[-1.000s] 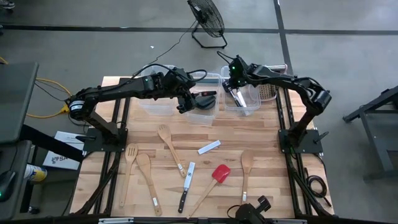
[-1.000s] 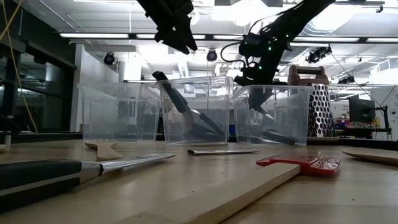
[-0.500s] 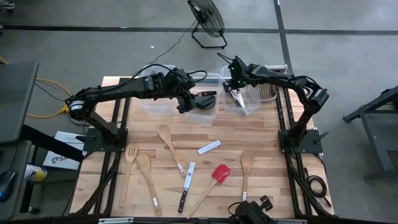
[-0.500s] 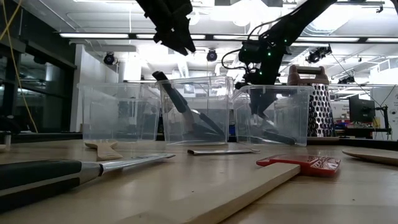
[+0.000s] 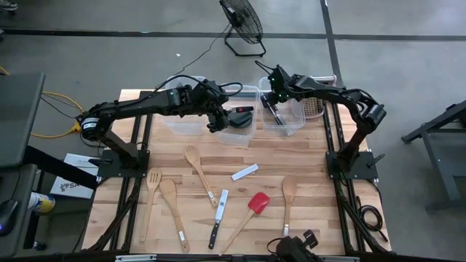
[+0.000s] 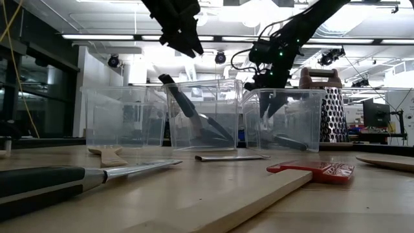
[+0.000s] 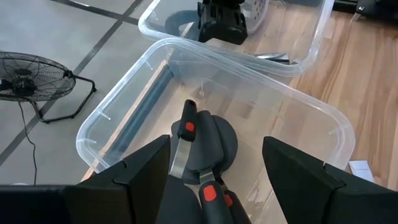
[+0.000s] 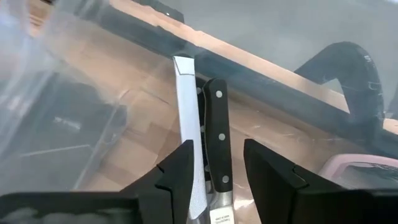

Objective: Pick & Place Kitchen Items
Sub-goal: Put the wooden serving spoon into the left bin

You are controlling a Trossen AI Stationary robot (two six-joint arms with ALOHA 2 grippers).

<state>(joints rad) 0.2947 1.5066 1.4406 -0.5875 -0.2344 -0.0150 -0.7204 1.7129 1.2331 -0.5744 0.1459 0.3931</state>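
Note:
My left gripper (image 5: 213,125) hangs open and empty over the middle clear bin (image 5: 237,136). Black utensils with red spots (image 7: 208,143) lie in that bin. My right gripper (image 5: 271,104) is open inside the top of the right clear bin (image 5: 293,129). Its fingers stand on either side of a black-handled knife (image 8: 217,134) and a silver-handled knife (image 8: 185,118) lying in that bin. Pale wooden spoons (image 5: 194,158), a slotted wooden spatula (image 5: 153,179), a black-handled knife (image 5: 218,222) and a red-headed spatula (image 5: 258,203) lie flat on the table.
A third clear bin (image 5: 182,122) stands left of the middle one. A metal box grater (image 5: 314,108) stands right of the right bin. A small pale flat piece (image 5: 245,172) and another wooden spoon (image 5: 289,191) lie mid-table. A floor fan (image 5: 242,22) stands beyond the far edge.
My right gripper has shifted a little over the right bin, and less of the silver handle shows beside it in the high view than before.

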